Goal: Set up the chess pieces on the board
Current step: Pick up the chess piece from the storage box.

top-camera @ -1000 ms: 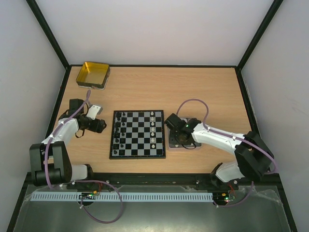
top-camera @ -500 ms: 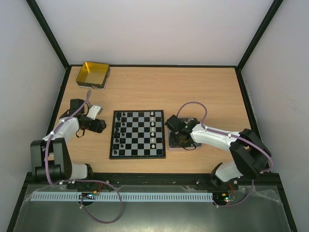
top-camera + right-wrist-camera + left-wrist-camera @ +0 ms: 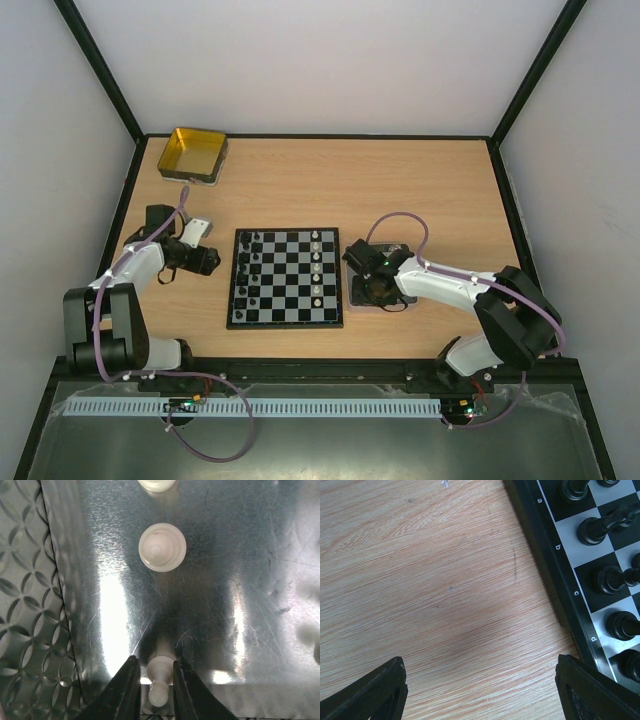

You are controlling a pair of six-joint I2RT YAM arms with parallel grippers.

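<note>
The board (image 3: 285, 322) lies mid-table, with black chess pieces (image 3: 252, 270) on its left columns and white chess pieces (image 3: 317, 265) towards its right side. My right gripper (image 3: 368, 290) is down in the silver tray (image 3: 250, 580). There its fingers (image 3: 155, 662) are either side of a small white piece (image 3: 159, 677), with gaps still between them and it. A second white piece (image 3: 162, 547) stands upright farther along the tray. My left gripper (image 3: 480, 680) hangs open over bare wood just left of the board's edge (image 3: 555, 580), near several black pieces (image 3: 597, 530).
A yellow square tin (image 3: 193, 153) sits at the back left corner. The tray's patterned wall (image 3: 25, 590) rises left of the right gripper. A third white piece (image 3: 156, 484) shows at the top edge of the right wrist view.
The right gripper's jaws have closed in on the white piece in the tray, and the arm shifted slightly. The left arm has not moved.
</note>
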